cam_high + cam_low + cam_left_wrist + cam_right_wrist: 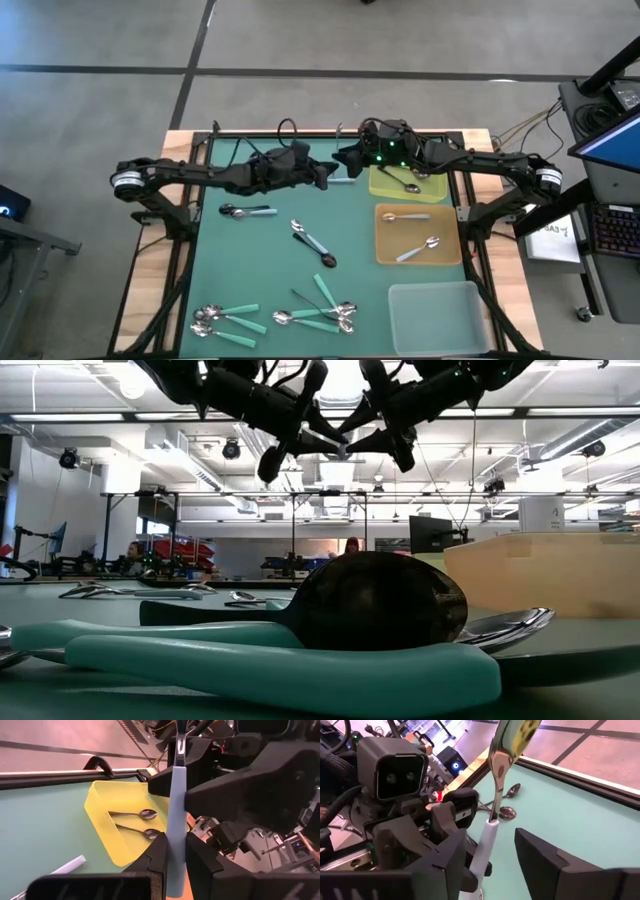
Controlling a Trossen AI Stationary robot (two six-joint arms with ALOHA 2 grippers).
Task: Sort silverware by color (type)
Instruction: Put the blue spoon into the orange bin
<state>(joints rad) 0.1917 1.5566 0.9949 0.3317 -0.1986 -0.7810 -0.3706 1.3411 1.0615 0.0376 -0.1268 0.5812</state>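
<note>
A grey floor (300, 40) crossed by dark seam lines fills the upper part of the high view. At the right edge stands a desk with a keyboard (611, 232) and a screen (618, 140). In the low view, the room behind is a wide workshop hall: long ceiling light strips (90, 417) across the top, white ducts (180, 455) at upper left, a dark monitor (432, 532) right of centre, and a seated person (133, 555) far off at left.

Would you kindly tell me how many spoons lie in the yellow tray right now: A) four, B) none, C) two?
C: the left wrist view shows two dark-handled spoons lying side by side in the yellow tray.
</note>
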